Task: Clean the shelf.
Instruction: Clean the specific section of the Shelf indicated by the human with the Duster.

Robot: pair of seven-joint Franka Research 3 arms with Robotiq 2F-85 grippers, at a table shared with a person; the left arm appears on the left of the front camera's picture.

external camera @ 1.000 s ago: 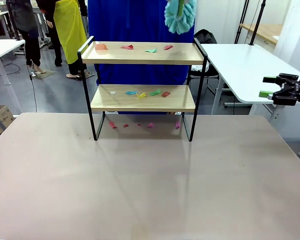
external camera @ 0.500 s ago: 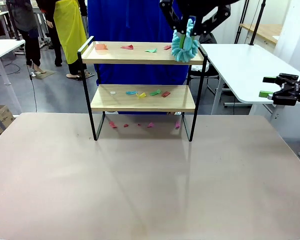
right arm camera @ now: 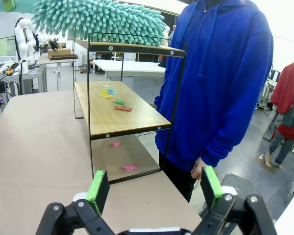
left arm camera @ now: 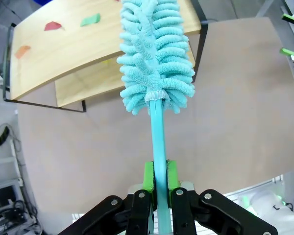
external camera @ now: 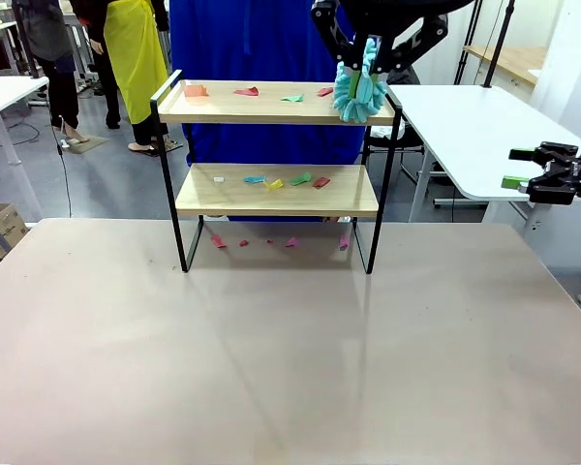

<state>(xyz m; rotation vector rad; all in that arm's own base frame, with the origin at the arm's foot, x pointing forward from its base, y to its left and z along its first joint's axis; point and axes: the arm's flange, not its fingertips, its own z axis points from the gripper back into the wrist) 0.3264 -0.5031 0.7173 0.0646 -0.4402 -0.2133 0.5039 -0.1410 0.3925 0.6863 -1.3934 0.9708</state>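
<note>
Teal duster [external camera: 358, 87] clamped by handle in your left gripper [left arm camera: 159, 176], head at right end of top board. Shelf [external camera: 271, 114] stands far-middle on table [external camera: 271, 368]. Paper scraps [external camera: 291, 97] litter both boards and tabletop underneath, so cleaning's barely begun imo. Right gripper [external camera: 518, 167] wide open, empty, far right.
</note>
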